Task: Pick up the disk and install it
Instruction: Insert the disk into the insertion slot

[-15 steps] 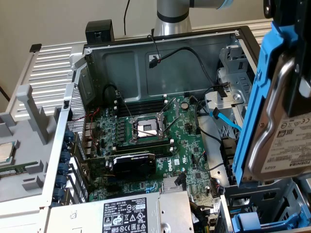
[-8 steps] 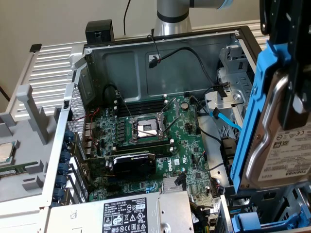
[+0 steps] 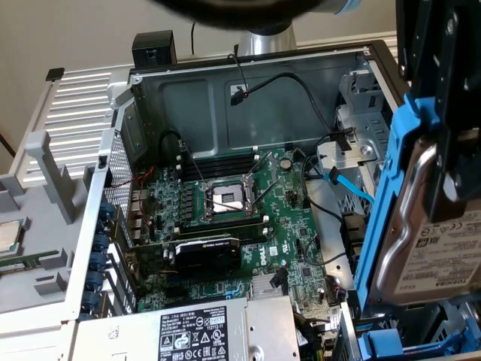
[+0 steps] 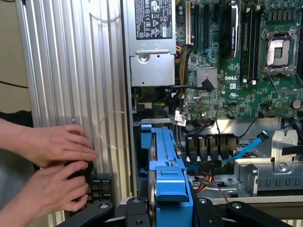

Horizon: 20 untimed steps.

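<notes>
The disk (image 3: 440, 241) is a silver-grey drive with a white label in a bright blue carrier (image 3: 382, 203). It hangs upright at the exterior view's right, above the open computer case's drive area. My gripper (image 3: 449, 162) comes down from above and is shut on it. In the wrist view the carrier's blue edge (image 4: 170, 182) runs between my two black fingers (image 4: 136, 210), with my gripper (image 4: 170, 210) directly over the case's corner by the metal drive cage (image 4: 265, 172).
The open case (image 3: 248, 90) holds the motherboard (image 3: 225, 218), CPU socket (image 3: 228, 198), power supply (image 3: 195, 331) and loose cables including a blue one (image 3: 349, 184). Another blue carrier (image 3: 402, 342) sits below the disk. A person's hands (image 4: 52, 165) rest on a black keyboard beside the case.
</notes>
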Motion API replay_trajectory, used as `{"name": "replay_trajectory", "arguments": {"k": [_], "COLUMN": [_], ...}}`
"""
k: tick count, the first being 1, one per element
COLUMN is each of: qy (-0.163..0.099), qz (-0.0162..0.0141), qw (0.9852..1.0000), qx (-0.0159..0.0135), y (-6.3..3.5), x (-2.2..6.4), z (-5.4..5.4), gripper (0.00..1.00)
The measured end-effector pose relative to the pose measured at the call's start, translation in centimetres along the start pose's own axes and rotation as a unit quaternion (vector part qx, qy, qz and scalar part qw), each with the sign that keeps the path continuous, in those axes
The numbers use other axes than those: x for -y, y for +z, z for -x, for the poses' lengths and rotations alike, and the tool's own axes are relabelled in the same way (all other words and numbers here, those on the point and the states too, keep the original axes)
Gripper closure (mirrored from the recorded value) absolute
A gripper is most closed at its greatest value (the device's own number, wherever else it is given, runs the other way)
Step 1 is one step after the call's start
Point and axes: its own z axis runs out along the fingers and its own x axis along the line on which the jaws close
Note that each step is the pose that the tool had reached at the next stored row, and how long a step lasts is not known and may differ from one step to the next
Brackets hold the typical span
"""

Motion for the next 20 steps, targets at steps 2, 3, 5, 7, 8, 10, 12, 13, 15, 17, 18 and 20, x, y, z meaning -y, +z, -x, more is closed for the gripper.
{"name": "replay_trajectory", "arguments": {"k": [2, 3, 5, 7, 8, 10, 12, 13, 15, 17, 18, 20], "qy": [0.0, -0.001, -0.002, -0.004, -0.005, -0.006, -0.007, -0.007, -0.007, -0.008, -0.008, -0.01], "qz": [0.0, 0.0, 0.0, 0.0, 0.0, 0.0, 0.0, 0.0, 0.0, 0.0, 0.0, 0.0], "qw": [1.0, 1.0, 1.0, 1.0, 1.0, 1.0, 1.0, 1.0, 1.0, 1.0, 1.0, 1.0], "qx": [0.0, 0.0001, 0.0003, 0.0006, 0.0008, 0.001, 0.0012, 0.0011, 0.0011, 0.001, 0.0011, 0.0014], "y": [0.35, 0.5, 0.66, 0.7, 0.75, 0.82, 0.87, 0.87, 0.96, 1.07, 1.13, 1.23], "x": [0.0, 0.02, 0.0, -0.01, -0.03, -0.04, -0.04, -0.05, -0.06, -0.08, -0.08, -0.04], "z": [0.0, 0.0, 0.1, 0.2, 0.3, 0.4, 0.4, 0.4, 0.4, 0.4, 0.4, 0.4], "gripper": [0.63, 0.63, 0.63, 0.63, 0.63, 0.63, 0.63, 0.63, 0.63, 0.63, 0.63, 0.63]}}
